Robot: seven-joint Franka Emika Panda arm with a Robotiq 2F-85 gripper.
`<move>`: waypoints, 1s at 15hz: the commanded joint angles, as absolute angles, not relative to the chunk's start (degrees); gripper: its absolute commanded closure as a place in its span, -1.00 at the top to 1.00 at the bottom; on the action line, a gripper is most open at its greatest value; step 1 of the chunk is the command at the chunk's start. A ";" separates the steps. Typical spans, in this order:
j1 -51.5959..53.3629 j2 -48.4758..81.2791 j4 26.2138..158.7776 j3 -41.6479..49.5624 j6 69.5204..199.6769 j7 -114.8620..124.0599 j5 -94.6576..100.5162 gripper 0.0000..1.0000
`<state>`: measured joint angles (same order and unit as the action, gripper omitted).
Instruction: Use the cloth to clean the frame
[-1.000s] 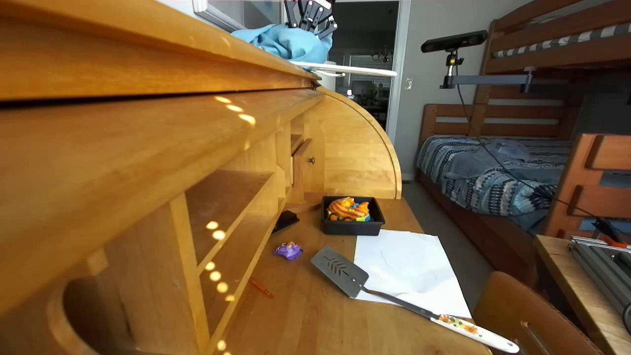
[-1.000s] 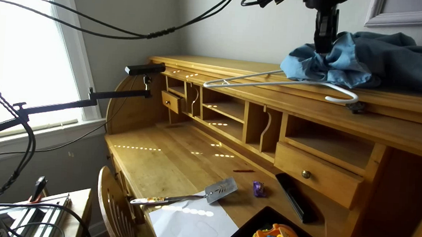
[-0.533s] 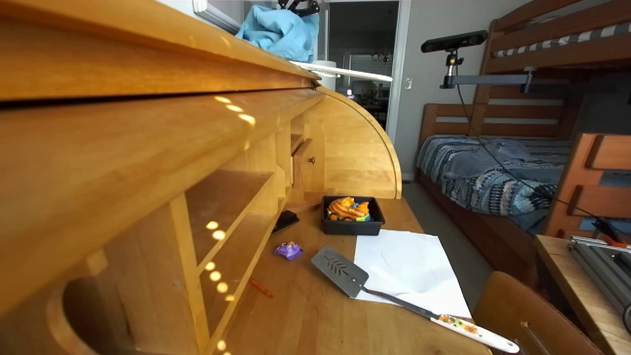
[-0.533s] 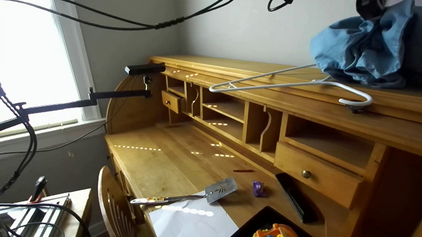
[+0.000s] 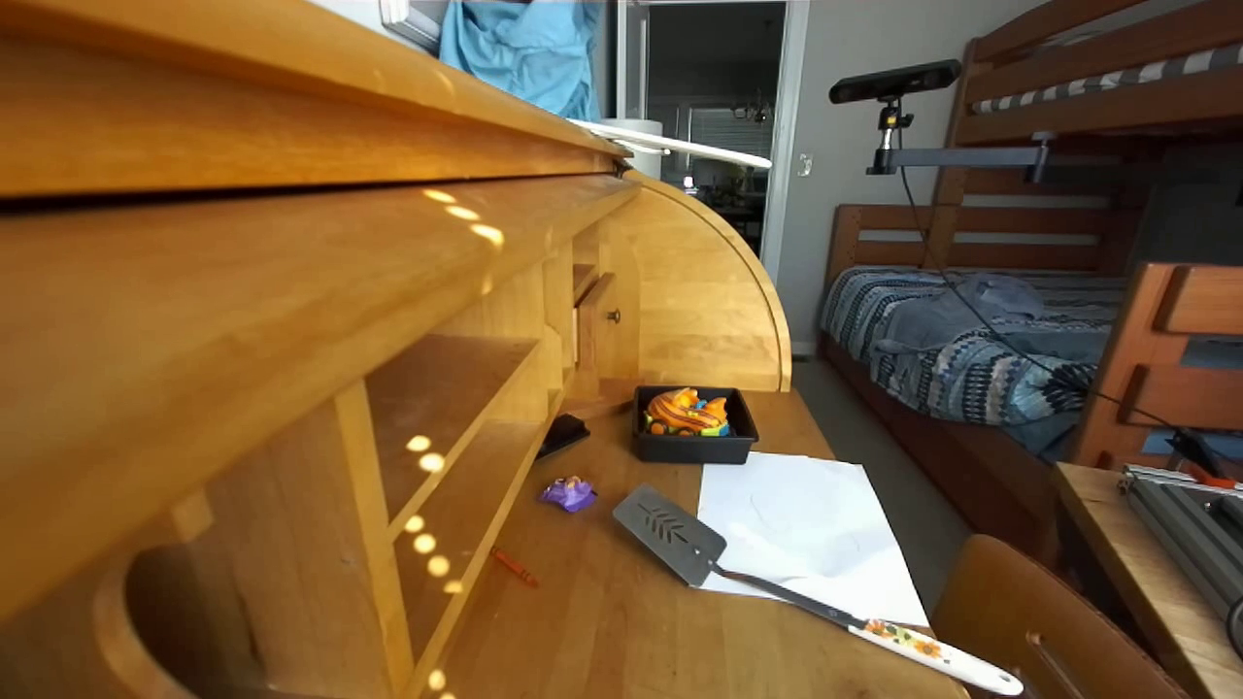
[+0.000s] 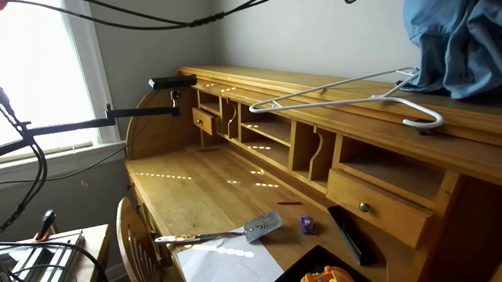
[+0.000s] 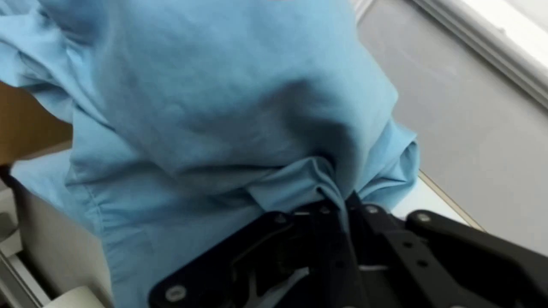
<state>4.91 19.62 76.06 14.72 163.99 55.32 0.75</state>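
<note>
The light blue cloth (image 7: 214, 107) is bunched and hangs in loose folds from my gripper (image 7: 349, 203), whose black fingers are shut on a fold of it. In both exterior views the cloth (image 5: 524, 58) (image 6: 465, 49) hangs down at the top edge, over the desk's upper shelf. The gripper itself is out of view there. The pale frame (image 7: 483, 47) runs diagonally at the upper right of the wrist view, apart from the cloth. A corner of the frame (image 5: 413, 24) shows beside the cloth in an exterior view.
A white hanger (image 6: 345, 101) lies on the desk top (image 6: 281, 79) beneath the cloth and juts over its front edge. Lower on the desk are a spatula (image 5: 670, 534), paper (image 5: 806, 524), a black tray (image 5: 694, 449) with an orange toy, and a purple wrapper (image 5: 568, 493).
My gripper has lifted the cloth from the desk top, up to the exterior views' top edge. The cloth now hangs down and has moved towards the frame. The hanger has shifted slightly.
</note>
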 commanded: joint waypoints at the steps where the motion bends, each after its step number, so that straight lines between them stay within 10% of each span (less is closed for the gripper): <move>1: 8.86 19.65 74.24 20.01 172.88 60.77 6.72 -0.96; 7: 18.28 24.06 66.67 36.72 185.39 68.31 11.33 -0.96; 15: 15.21 15.39 75.82 19.65 181.73 60.70 7.26 -0.96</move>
